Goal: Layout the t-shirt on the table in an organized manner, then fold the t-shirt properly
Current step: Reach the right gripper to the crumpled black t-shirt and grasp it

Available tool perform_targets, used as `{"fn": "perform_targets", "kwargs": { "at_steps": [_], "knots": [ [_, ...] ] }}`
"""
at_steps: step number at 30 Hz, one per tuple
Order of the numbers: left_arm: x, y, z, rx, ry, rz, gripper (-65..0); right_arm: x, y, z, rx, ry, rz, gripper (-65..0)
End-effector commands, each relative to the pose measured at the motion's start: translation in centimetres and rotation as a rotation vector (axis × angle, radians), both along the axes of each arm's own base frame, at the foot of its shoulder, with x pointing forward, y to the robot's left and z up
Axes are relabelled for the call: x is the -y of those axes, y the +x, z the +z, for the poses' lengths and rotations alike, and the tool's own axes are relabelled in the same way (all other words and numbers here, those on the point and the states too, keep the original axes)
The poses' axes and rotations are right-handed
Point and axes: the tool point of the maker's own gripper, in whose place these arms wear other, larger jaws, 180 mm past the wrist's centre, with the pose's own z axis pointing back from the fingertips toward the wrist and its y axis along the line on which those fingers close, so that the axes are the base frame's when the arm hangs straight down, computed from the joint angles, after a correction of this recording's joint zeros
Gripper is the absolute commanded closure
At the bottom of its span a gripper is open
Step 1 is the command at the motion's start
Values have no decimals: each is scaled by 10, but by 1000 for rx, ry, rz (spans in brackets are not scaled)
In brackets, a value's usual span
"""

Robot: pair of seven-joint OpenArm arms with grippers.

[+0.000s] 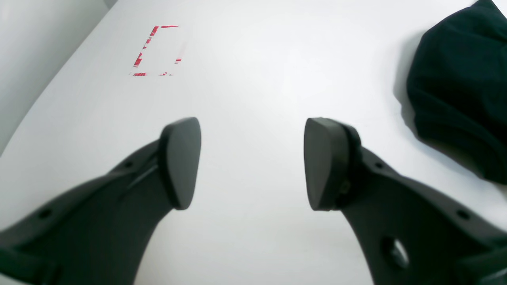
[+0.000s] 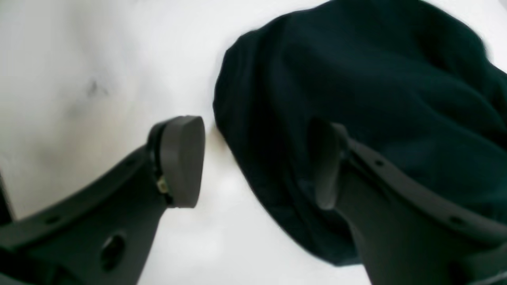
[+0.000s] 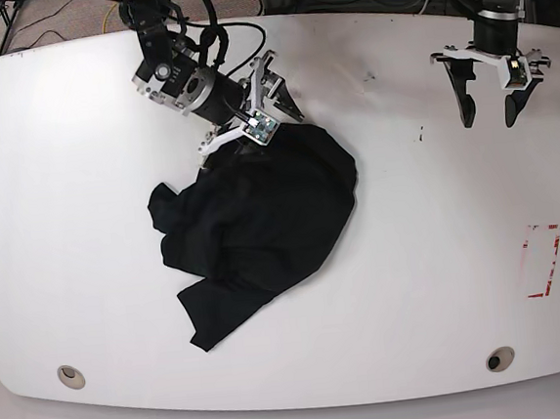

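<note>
The black t-shirt [image 3: 257,221] lies crumpled in a heap left of the middle of the white table [image 3: 412,257]. My right gripper [image 3: 251,134] hovers at the heap's far edge. In the right wrist view the right gripper [image 2: 253,162] is open, one finger [image 2: 180,158] over bare table and the other [image 2: 328,166] over the t-shirt [image 2: 356,99], whose edge runs between the jaws. My left gripper [image 3: 488,118] stands at the far right of the table. The left wrist view shows the left gripper [image 1: 253,162] open over bare table, with the t-shirt [image 1: 459,91] off at the right.
A red tape rectangle [image 3: 542,260] marks the table near its right edge and also shows ahead of the left gripper [image 1: 158,51]. Two round metal grommets [image 3: 71,376] [image 3: 500,359] sit near the front edge. Cables lie beyond the table's far edge.
</note>
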Motion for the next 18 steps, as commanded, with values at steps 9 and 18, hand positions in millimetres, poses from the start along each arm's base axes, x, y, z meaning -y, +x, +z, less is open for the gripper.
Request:
{"fn": "perform_targets", "kwargs": {
  "at_steps": [9,18],
  "knots": [
    [0,2,9,32,34,-10,-388,-12,15,-28,-42,-28,81,-387],
    [0,2,9,32,34,-10,-388,-27,15,-49,-90,-49,141,-387]
  ]
}}
